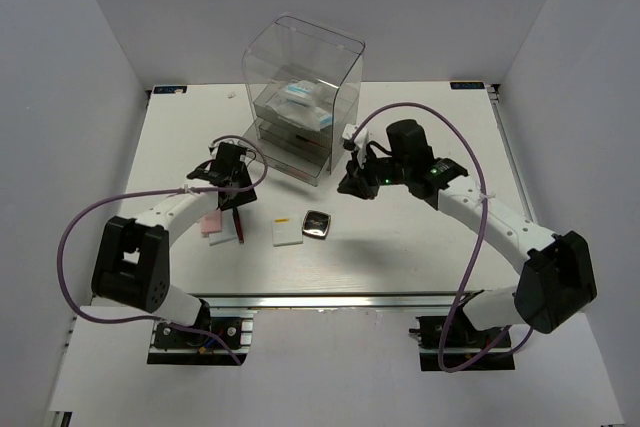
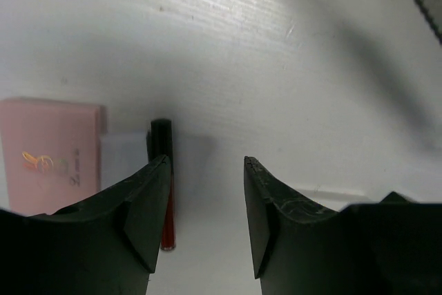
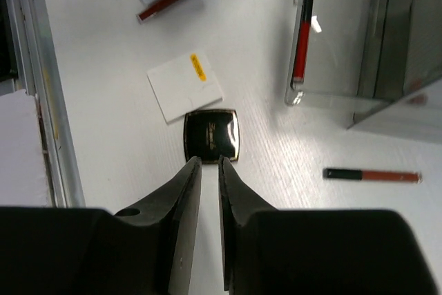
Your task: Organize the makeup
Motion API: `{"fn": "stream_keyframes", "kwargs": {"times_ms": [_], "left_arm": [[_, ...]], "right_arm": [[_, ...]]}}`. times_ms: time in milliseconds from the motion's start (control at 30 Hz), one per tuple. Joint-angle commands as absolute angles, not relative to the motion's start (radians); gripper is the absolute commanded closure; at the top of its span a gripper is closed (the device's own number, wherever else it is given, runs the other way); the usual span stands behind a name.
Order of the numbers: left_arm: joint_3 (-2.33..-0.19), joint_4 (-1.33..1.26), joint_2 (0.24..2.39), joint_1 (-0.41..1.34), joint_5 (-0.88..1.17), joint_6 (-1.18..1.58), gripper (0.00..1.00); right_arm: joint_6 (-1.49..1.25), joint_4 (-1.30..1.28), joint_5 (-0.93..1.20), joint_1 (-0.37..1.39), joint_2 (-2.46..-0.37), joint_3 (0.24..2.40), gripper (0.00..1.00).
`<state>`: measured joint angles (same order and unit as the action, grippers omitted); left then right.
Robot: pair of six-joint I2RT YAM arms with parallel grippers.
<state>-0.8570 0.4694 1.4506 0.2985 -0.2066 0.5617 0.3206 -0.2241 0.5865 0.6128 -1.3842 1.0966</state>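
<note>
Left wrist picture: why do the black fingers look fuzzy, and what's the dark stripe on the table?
Left wrist view: the fingers sit very close to the lens, so their edges go soft; the stripe is a blurry shadow lying across the table. Right wrist view: the compact shines with glare. Top view: sharp and evenly lit, with reflections on the clear box.
</note>
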Motion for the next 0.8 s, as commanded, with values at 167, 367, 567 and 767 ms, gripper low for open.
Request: {"fn": "stream_keyframes", "kwargs": {"times_ms": [167, 367, 567, 767], "left_arm": [[-0.971, 0.485, 1.552, 0.304, -0.296, 0.448, 0.44], [-0.971, 0.494, 1.577, 0.302, -0.313, 0.451, 0.44], [-0.939, 0.497, 1.562, 0.302, -0.311, 0.46, 0.43], [-0.923, 0.489, 1.577, 0.302, -0.307, 0.462, 0.43]], "right_arm": [[0.281, -0.206, 0.603, 0.568, -1.284, 1.026, 0.78], [0.27, -0.201, 0.606, 0.552, -1.264, 0.991, 0.78], [0.259, -0.193, 0.609, 0.543, -1.253, 0.969, 0.78], [0.25, -0.19, 0.62, 0.54, -1.25, 0.971, 0.78]]}}
